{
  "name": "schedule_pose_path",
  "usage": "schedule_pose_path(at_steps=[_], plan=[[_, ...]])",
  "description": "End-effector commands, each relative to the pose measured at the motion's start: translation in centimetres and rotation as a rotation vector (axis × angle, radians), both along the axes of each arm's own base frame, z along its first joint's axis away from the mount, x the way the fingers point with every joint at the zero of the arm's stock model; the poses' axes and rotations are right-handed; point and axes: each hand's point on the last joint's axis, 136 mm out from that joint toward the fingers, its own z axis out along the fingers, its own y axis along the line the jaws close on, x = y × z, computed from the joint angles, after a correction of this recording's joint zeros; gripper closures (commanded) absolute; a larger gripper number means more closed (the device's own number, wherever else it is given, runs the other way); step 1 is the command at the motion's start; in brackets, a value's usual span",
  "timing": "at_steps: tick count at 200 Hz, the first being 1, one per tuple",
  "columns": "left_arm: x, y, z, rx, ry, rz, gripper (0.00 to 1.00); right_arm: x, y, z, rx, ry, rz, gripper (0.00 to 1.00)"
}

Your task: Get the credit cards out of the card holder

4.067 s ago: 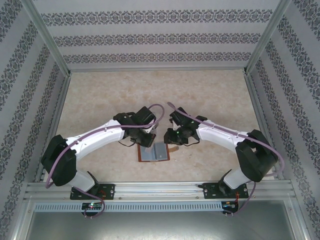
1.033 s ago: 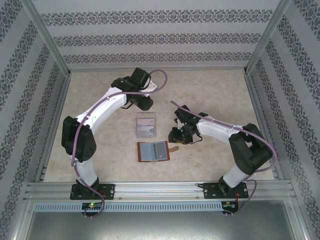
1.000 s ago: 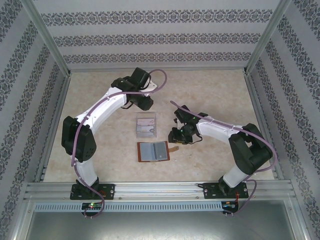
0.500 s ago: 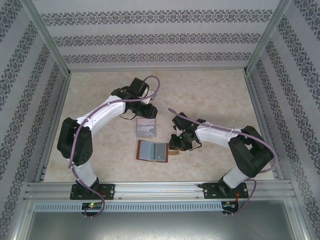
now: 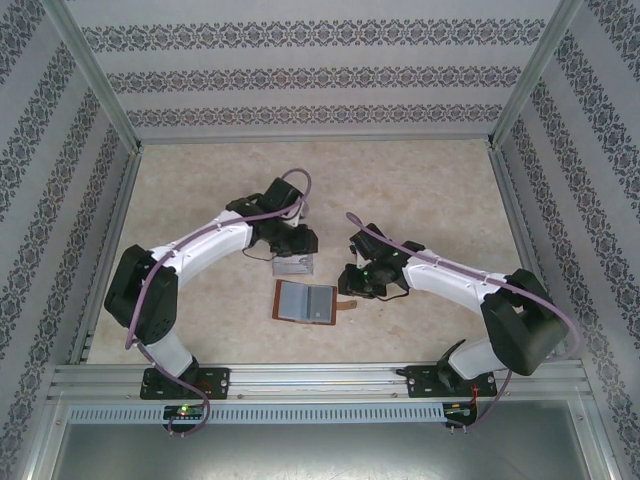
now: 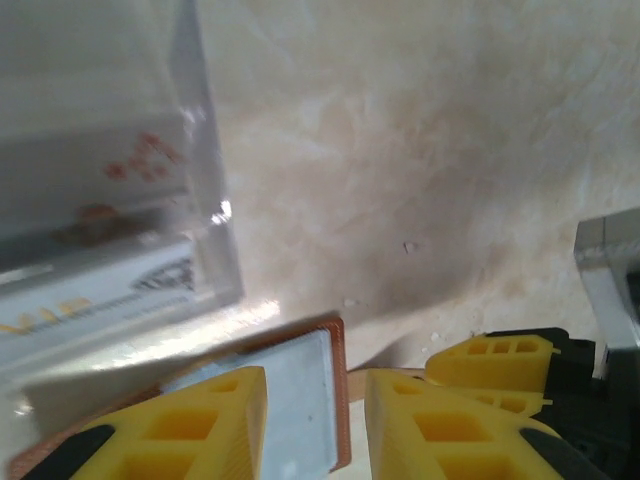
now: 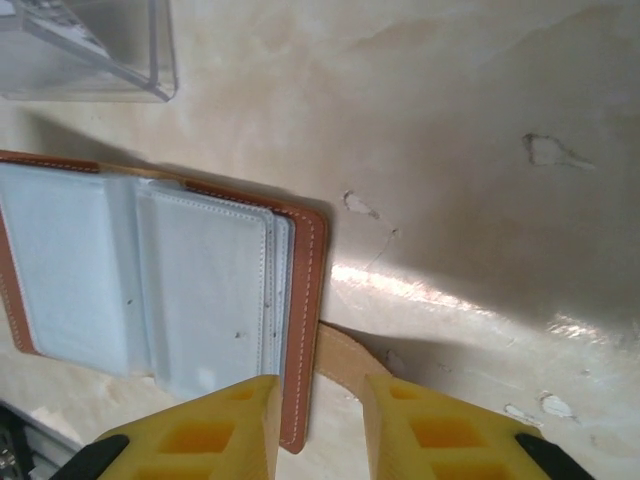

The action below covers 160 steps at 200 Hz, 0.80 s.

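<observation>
R gripper nearer, card holder [image 5: 305, 301] (open) under jaws

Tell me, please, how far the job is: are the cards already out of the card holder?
Done: at least one printed card lies in the clear tray. In hand: the card holder lies open; the left hand hovers open near its far edge, the right hand open over its strap tab. Left: the grey-blue pockets may hold more cards; I cannot tell.
</observation>
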Motion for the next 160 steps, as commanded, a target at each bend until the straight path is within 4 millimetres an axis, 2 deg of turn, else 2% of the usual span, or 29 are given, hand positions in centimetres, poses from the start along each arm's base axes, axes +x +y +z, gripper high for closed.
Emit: schedule_pose_path(at_steps=[1, 60, 115, 160], plan=[[-1.4, -2.0, -0.3, -0.052, 0.020, 0.045, 0.67, -1.0, 1.3, 0.1, 0.067, 0.032, 0.021, 0.70], [-5.5, -5.1, -5.2, -0.033, 0.152, -0.007, 0.67, -1.6, 0.3, -2.6, -0.001, 0.072, 0.022, 0.70], [-7.1, -5.9, -6.9, -0.028, 0.204, -0.021, 0.67, -2.3, -0.9, -4.8, -0.065, 0.112, 0.016, 0.71], [-8.1, -6.4, -8.2, -0.069, 0.257, -0.024, 0.67, -2.6, -1.4, -5.4, -0.086, 0.121, 0.012, 0.71]])
